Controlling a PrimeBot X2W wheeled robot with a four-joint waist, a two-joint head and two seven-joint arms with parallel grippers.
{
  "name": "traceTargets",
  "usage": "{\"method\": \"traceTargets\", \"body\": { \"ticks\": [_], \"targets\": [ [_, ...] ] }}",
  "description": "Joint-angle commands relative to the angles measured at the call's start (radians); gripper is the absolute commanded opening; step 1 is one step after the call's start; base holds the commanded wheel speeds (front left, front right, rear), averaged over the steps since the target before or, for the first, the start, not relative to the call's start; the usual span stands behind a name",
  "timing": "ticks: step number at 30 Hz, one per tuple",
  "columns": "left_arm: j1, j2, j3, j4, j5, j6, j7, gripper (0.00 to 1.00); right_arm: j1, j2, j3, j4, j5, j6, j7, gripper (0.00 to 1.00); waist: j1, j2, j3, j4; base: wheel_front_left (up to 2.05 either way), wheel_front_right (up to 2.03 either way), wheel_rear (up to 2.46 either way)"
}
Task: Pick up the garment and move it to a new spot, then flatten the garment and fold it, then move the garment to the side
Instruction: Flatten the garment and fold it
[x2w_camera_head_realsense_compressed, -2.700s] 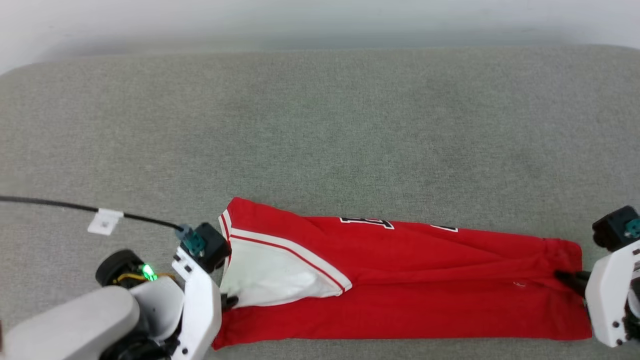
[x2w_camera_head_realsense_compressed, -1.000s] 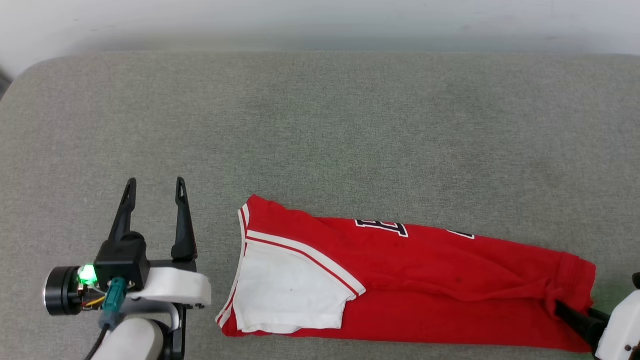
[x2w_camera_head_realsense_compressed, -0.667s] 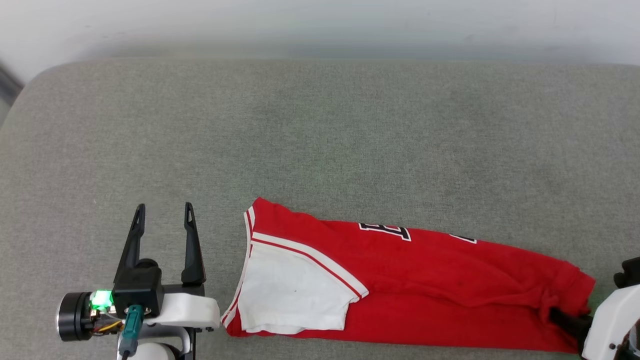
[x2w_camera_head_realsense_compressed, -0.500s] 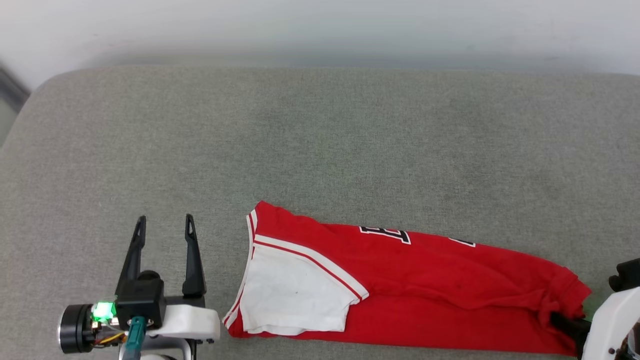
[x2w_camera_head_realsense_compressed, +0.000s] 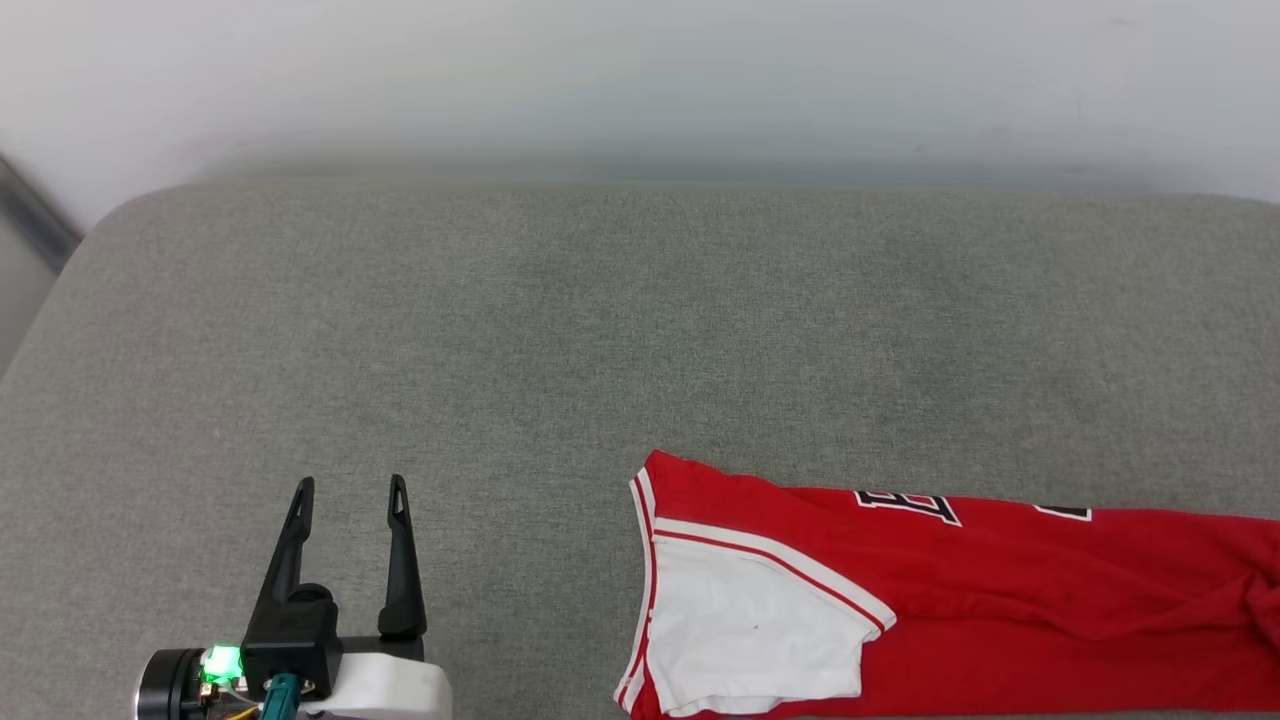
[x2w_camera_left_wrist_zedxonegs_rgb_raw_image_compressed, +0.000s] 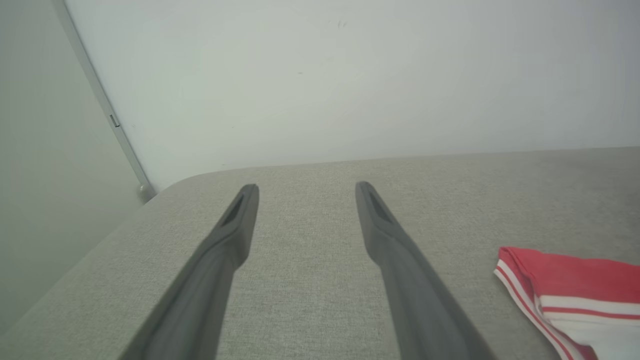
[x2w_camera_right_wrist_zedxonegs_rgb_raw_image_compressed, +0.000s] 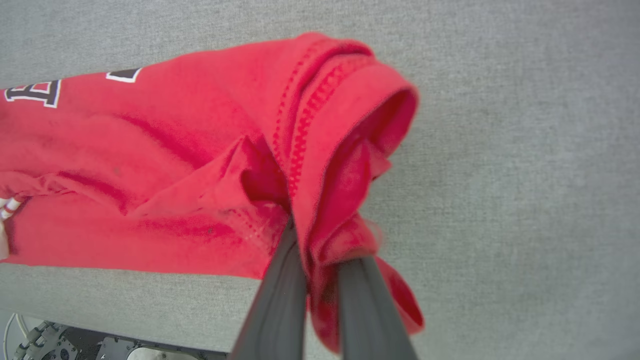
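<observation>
Where two dark fingers rise from the bottom edge of the right wrist view, the right tool (x2w_camera_right_wrist_zedxonegs_rgb_raw_image_compressed: 322, 260) is seen pressed together on a bunched fold of the garment (x2w_camera_right_wrist_zedxonegs_rgb_raw_image_compressed: 175, 150). Red cloth is squeezed between the fingers and hangs down on either side of them. Above the grip the stitched hem (x2w_camera_right_wrist_zedxonegs_rgb_raw_image_compressed: 345, 115) is curled open. The rest of the cloth is stretched towards the left of that frame, where parts of a black, white-outlined print (x2w_camera_right_wrist_zedxonegs_rgb_raw_image_compressed: 32, 92) are shown at the upper left.

At the lower left of the head view the left tool (x2w_camera_head_realsense_compressed: 350, 482) is seen with its fingers spread and nothing between them, and a green light (x2w_camera_head_realsense_compressed: 220, 662) is lit on its body. It is set well apart from the garment (x2w_camera_head_realsense_compressed: 1000, 590), which is laid as a long folded band along the lower right and is cut off by the right edge. A white sleeve (x2w_camera_head_realsense_compressed: 750, 640) with red-white striped trim is laid on the red cloth at the band's left end.

In the left wrist view the same striped corner (x2w_camera_left_wrist_zedxonegs_rgb_raw_image_compressed: 575, 280) is shown at the lower right, beside the spread fingers (x2w_camera_left_wrist_zedxonegs_rgb_raw_image_compressed: 235, 235). Further up, the grey fabric surface (x2w_camera_head_realsense_compressed: 600, 320) is spread across the frame, and it is bounded at the top by a pale wall (x2w_camera_head_realsense_compressed: 640, 80).
</observation>
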Motion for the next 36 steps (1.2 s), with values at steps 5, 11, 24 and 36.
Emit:
{"method": "traceTargets", "body": {
  "ticks": [5,11,24,36],
  "targets": [
    [0.022,-0.027,0.024,-0.005,0.025,-0.036,-0.005,1.0,0.006,-0.037,0.019,-0.098,0.009,-0.001,0.072,0.0,0.0,0.0,-0.018,0.001,0.0,0.0,0.0],
    [0.028,-0.046,0.04,-0.013,0.043,-0.067,-0.005,1.0,0.011,-0.002,0.062,-0.323,0.025,-0.001,0.116,0.0,0.0,0.0,-0.013,0.001,0.0,0.0,0.0],
    [-0.027,-0.076,0.06,-0.015,0.067,-0.103,-0.005,1.0,-0.283,0.207,0.371,-0.49,-0.135,-0.001,0.235,0.0,0.0,0.0,0.055,0.019,0.0,0.0,0.0],
    [-0.085,-0.097,0.061,-0.007,0.077,-0.121,-0.005,1.0,-0.527,0.405,0.696,-0.155,-0.221,-0.001,0.195,0.0,0.0,0.0,0.13,0.048,0.0,0.0,0.0]
  ]
}}
